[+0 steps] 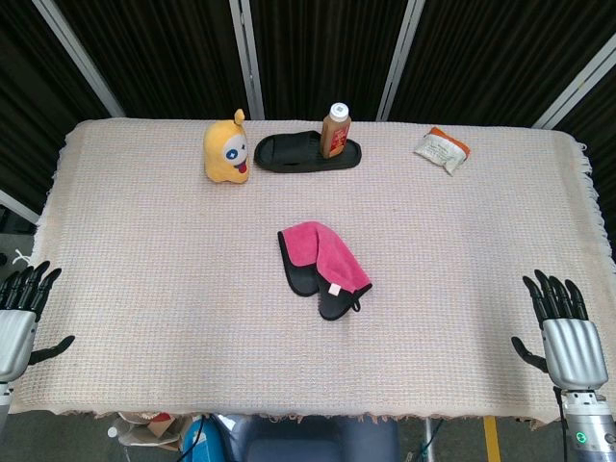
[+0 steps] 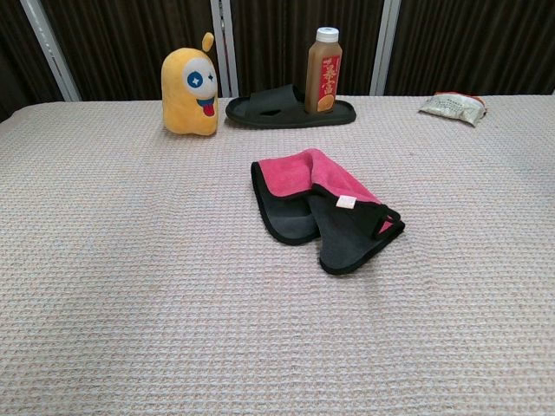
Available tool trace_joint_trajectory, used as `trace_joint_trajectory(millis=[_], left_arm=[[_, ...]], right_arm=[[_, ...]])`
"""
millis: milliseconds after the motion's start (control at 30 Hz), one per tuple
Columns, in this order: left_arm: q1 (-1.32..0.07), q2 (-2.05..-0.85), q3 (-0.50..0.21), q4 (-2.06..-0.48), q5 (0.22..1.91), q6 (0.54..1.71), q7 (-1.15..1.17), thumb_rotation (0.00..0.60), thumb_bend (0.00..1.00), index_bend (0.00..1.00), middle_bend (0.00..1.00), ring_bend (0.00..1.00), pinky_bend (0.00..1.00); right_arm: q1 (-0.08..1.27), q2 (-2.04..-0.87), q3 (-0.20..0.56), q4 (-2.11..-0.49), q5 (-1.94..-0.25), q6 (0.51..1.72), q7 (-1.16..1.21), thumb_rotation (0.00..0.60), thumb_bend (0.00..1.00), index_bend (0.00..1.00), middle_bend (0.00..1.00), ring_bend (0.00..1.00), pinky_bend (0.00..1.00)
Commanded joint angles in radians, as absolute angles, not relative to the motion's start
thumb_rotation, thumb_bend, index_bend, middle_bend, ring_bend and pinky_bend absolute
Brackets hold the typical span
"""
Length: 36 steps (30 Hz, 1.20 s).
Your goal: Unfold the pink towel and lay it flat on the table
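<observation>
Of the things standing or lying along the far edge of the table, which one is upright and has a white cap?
The brown bottle, upright on the black slipper. The yellow plush toy has no cap, and the snack packet lies flat.

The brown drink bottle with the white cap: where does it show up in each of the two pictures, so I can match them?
Head view: the brown drink bottle with the white cap stands at the far edge of the table, top centre, on the black slipper.
Chest view: the bottle stands top centre, slightly right, on the slipper.
Shared landmark: the yellow plush monster, left of the slipper in both.
</observation>
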<state>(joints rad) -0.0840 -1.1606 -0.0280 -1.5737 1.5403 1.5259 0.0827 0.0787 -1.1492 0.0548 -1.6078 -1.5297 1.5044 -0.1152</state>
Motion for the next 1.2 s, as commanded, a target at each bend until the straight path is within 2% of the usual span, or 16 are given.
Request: trace_joint_trajectory(millis=[33, 833, 1033, 1200], left_arm=[[-0.084, -1.161, -0.028, -1.574, 1.54, 1.526, 0.081, 0.6, 0.0, 0.0, 0.0, 0.0, 0.0], [-0.083, -1.173, -0.034, -1.557, 1.538, 1.532, 0.077, 0.6, 0.0, 0.0, 0.0, 0.0, 0.0], [-0.081, -1.174, -0.036, -1.552, 1.535, 1.535, 0.081, 0.6, 0.0, 0.0, 0.0, 0.0, 0.0], [-0.082, -1.175, -0.038, -1.553, 1.536, 1.537, 0.09, 0.6, 0.0, 0.0, 0.0, 0.0, 0.0]], right_arm=[[0.078, -1.15, 0.056, -1.61, -1.525, 1.504, -0.118, 0.6, 0.23, 0.0, 0.0, 0.0, 0.03], [0.091, -1.182, 0.056, -1.569, -1.569, 1.514, -0.017, 0.6, 0.21, 0.0, 0.0, 0.0, 0.03], [0.141, -1.207, 0.054, -1.566, -1.602, 1.457, 0.099, 0.6, 0.21, 0.11, 0.0, 0.0, 0.03], [0.207, -1.259, 0.055, -1.553, -1.638, 1.382, 0.095, 0.6, 0.21, 0.34, 0.1, 0.03, 0.08]])
